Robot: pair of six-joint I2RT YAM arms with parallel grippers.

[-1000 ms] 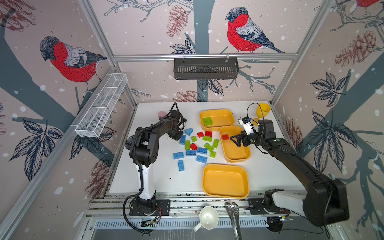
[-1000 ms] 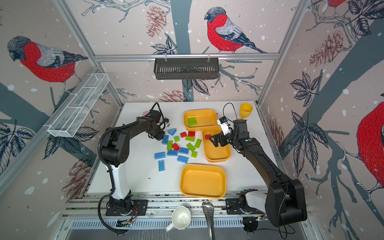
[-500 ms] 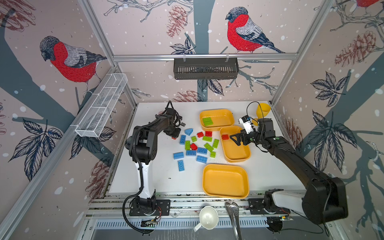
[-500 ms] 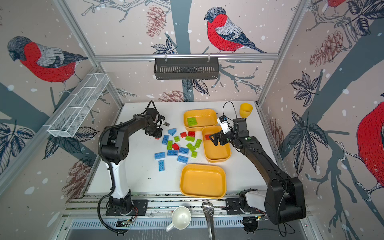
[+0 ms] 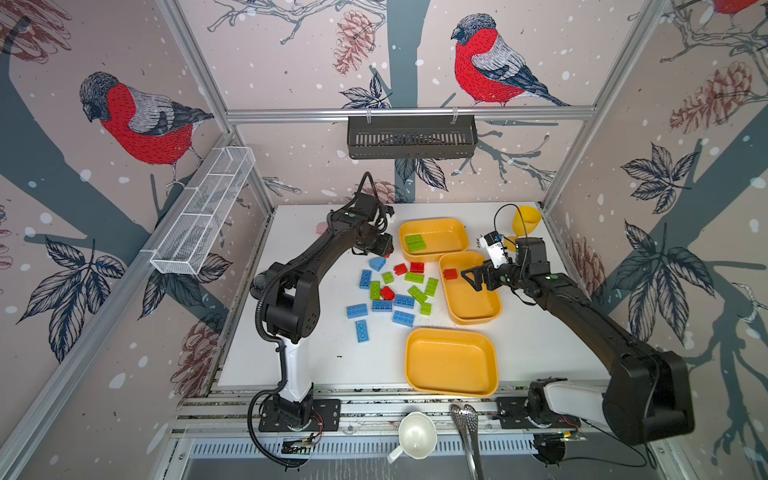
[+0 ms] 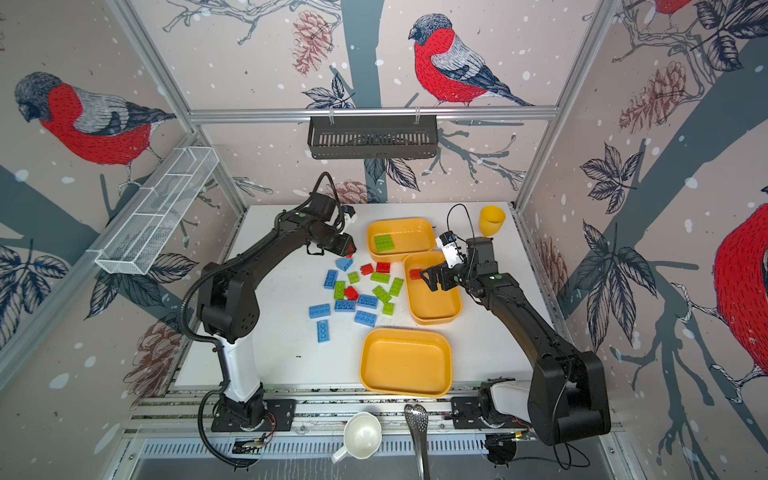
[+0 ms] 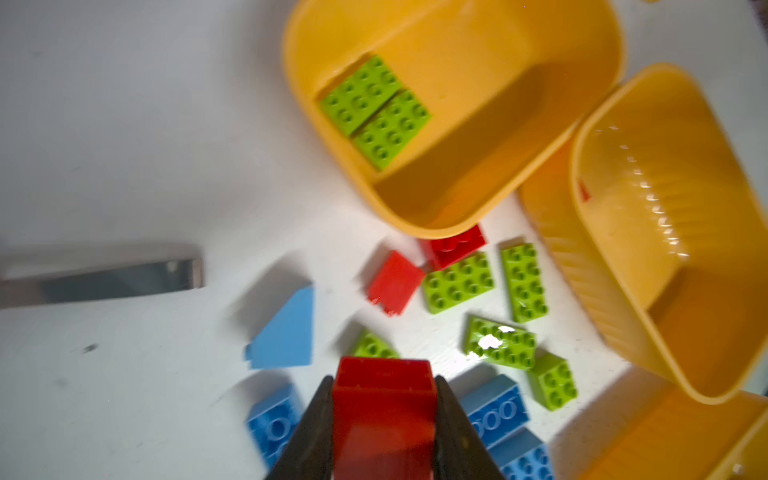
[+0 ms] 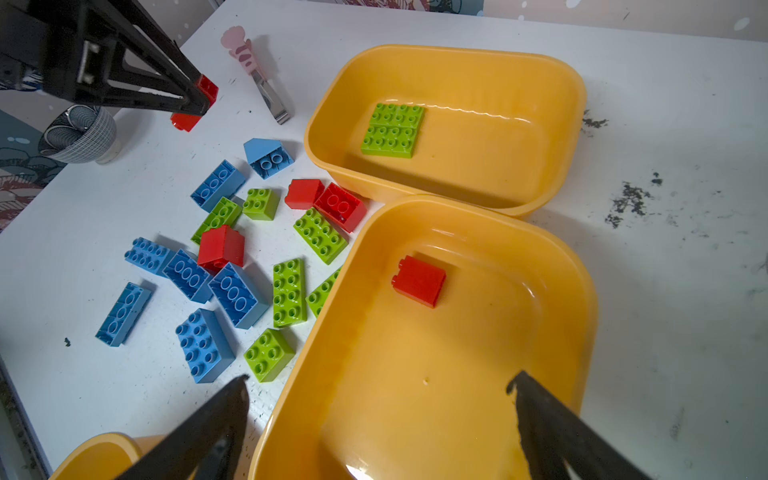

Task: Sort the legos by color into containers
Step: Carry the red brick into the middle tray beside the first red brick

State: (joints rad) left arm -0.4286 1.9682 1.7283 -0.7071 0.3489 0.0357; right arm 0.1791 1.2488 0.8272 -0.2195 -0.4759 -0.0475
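Left claw (image 5: 385,248) pinched red brick (image 7: 384,411) above surface (image 5: 291,353); middle tray (image 5: 478,321), holding one red, lay to its right, past pile (image 5: 395,291). Right claw (image 5: 471,279), spread, hovered over that tray, nearer.

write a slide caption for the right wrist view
Open right gripper over the tray with one red brick; left gripper holds another red brick.
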